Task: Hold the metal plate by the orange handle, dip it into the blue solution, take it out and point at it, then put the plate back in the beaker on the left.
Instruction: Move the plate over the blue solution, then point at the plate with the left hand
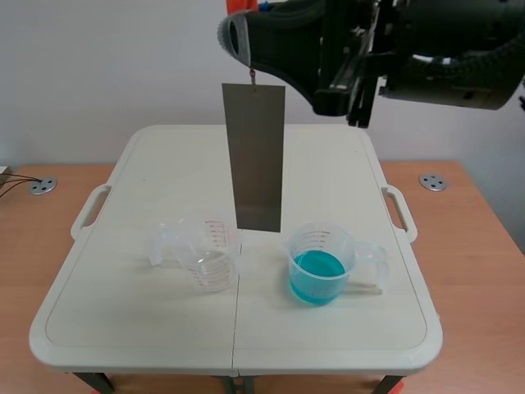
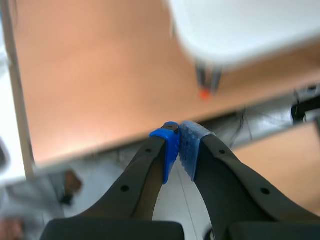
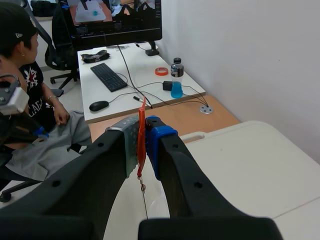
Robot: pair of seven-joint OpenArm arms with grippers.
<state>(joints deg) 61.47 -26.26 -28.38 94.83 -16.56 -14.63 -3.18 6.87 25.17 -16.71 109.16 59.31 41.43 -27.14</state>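
Above table point(image 1: 328, 164), right tool point(image 3: 142, 147) tight on handle point(image 3: 142, 114)

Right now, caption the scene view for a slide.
Metal plate hangs from the right gripper, above the clear beaker and blue solution.

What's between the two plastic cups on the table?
The lower end of the hanging metal plate: the scene view shows it between the empty cup and the cup of blue liquid.

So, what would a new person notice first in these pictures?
The long metal plate hangs over the table; in the scene view its lower end shows between the empty beaker and the beaker of blue solution. The right tool is shut on its orange handle.
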